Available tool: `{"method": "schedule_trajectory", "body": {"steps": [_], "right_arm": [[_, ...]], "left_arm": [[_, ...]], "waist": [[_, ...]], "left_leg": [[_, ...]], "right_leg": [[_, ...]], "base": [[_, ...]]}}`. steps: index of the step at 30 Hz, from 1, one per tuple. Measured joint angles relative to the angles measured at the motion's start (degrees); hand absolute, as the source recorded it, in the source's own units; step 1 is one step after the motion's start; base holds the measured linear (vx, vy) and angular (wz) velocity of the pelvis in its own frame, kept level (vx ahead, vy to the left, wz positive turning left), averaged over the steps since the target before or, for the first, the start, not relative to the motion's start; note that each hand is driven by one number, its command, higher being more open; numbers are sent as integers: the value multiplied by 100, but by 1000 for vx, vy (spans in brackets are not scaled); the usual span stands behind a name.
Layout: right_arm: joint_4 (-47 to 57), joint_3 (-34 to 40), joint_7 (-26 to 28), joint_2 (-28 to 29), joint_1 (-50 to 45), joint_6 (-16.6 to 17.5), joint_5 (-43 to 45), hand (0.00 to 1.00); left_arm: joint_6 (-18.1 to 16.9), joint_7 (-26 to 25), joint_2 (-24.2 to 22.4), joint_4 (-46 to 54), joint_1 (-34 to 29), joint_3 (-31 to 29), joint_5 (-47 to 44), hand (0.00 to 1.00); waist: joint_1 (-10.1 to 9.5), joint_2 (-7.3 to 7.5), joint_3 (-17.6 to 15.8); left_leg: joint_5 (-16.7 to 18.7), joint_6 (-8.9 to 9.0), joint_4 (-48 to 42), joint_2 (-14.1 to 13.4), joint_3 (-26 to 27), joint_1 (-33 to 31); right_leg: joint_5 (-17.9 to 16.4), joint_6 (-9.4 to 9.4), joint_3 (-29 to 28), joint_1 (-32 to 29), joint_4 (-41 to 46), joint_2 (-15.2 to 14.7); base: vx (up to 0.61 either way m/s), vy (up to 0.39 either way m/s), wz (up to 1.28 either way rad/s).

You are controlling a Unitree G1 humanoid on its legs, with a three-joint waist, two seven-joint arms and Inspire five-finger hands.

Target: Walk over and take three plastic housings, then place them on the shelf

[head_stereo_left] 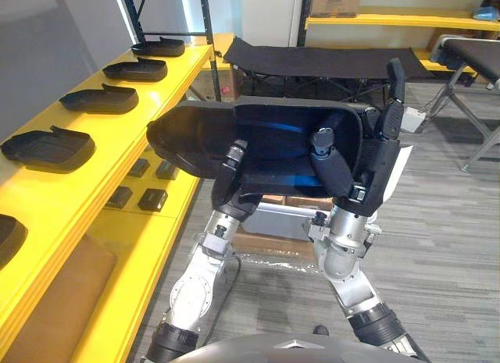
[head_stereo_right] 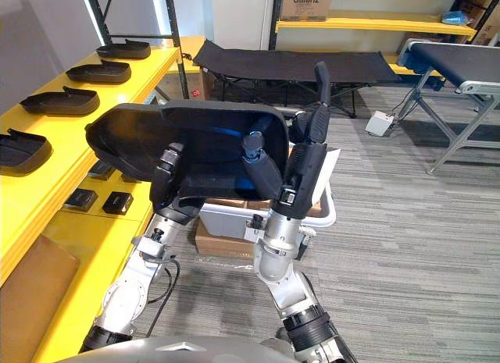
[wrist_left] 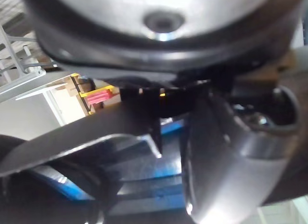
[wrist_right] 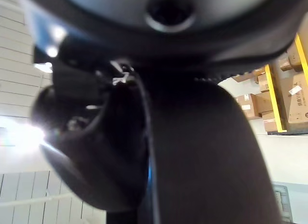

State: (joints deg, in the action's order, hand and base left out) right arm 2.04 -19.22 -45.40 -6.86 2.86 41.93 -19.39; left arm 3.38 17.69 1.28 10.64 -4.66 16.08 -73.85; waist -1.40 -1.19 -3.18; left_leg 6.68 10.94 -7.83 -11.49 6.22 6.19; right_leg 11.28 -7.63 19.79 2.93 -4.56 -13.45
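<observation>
One housing (head_stereo_left: 187, 133) spans left hand (head_stereo_left: 230, 174) and right hand (head_stereo_left: 376, 166), fingers (head_stereo_left: 393, 109) behind it.

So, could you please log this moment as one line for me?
held: black plastic housing | left hand: gripping it | right hand: gripping it | yellow shelf: robot's left, holds other housings

Warehouse: yellow racking (head_stereo_left: 160, 92), stacked cartons (wrist_right: 293, 96)

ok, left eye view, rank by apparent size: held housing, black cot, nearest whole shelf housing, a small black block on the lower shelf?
1. held housing, largest, though nearness to the camera inflates it.
2. black cot.
3. shelf housing.
4. small black block, clearly smallest.
</observation>
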Motion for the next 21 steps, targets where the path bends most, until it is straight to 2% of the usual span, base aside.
{"method": "schedule_trajectory", "body": {"steps": [2, 3, 6, 7, 8, 9, 11, 13, 14, 15, 17, 21], "right_arm": [[-9, -13, 0, 2, 0, -49, 1, 0], [-11, -23, -1, 1, 0, -120, 1, 100], [-96, -27, -3, -12, -13, -281, -7, 100], [-172, -27, 1, -18, -45, -404, -75, 100], [-250, -29, 64, -31, -154, -614, -259, 100], [-250, -26, 90, -34, -192, -657, -273, 100], [-249, 95, 432, -95, -461, -938, -267, 100], [-248, 107, 659, -145, -527, -1023, -267, 100], [-230, 215, 948, -184, -625, -1050, -263, 100], [-206, 276, 1042, -185, -674, -1049, -255, 100], [-146, 658, 1374, -166, -814, -1049, 25, 100], [-90, 1258, 1586, -114, -991, -1065, 532, 100]], "left_arm": [[-112, -47, 14, 0, 0, 18, 25, 0], [-219, -112, 44, 0, 0, 69, 34, 0], [-563, -286, 80, 12, 7, 105, 475, 0], [-751, -379, 80, 14, 17, 70, 878, 0], [-988, -571, 84, 103, 23, -45, 1684, 0], [-1019, -603, 84, 134, 24, -73, 1848, 0], [-1352, -1063, 147, 489, 28, -353, 3576, 0], [-1488, -1231, 200, 611, 36, -460, 4244, 0], [-1663, -1484, 207, 731, 45, -611, 5218, 0], [-1727, -1596, 211, 738, 54, -713, 5578, 0], [-1761, -2206, 281, 720, 75, -1287, 6815, 0], [-1711, -2827, 436, 673, 68, -1913, 7570, 0]], "waist": [[6, -2, 1], [10, -3, 5], [18, -3, 9], [12, -4, 10], [9, -3, 10], [9, -3, 10], [6, -3, 10], [8, -3, 10], [6, -3, 9], [8, -4, 9], [48, -8, 10], [75, -12, 4]], "left_leg": [[0, 0, 0, 0, 0, 0], [0, 0, 1, 0, 0, 1], [0, 0, 3, 0, 1, 2], [0, 0, 4, 0, 2, 3], [0, 1, 7, 0, 2, 2], [0, 1, 7, 0, 2, 2], [1, 0, 15, 2, 14, 5], [1, 0, 19, 4, 42, 9], [5, -3, 20, 8, 81, 9], [6, -4, 21, 9, 99, 13], [19, -14, 22, 16, 184, 29], [35, -30, 31, 35, 286, 26]], "right_leg": [[-1, 2, 1, -1, -14, 0], [-3, 4, 3, -1, -22, 0], [-4, 6, 4, -1, -23, 0], [-4, 6, 4, -1, -23, 0], [-4, 6, 5, -3, -23, 0], [-4, 6, 5, -4, -23, 0], [-4, 5, -4, -11, -16, 0], [-2, 2, -35, -31, 2, 0], [2, -3, -77, -59, 4, 1], [4, -6, -100, -69, 4, 1], [12, -15, -194, -119, 4, 4], [21, -22, -310, -210, 4, 1]], "base": [[0, 0, 0], [0, 0, 0], [0, 0, 0], [0, 0, 0], [0, 0, 0], [0, 0, 0], [0, 0, 0], [0, 0, -8], [0, 0, -11], [-1, 5, -18], [-10, 18, -17], [-9, 24, -14]]}}
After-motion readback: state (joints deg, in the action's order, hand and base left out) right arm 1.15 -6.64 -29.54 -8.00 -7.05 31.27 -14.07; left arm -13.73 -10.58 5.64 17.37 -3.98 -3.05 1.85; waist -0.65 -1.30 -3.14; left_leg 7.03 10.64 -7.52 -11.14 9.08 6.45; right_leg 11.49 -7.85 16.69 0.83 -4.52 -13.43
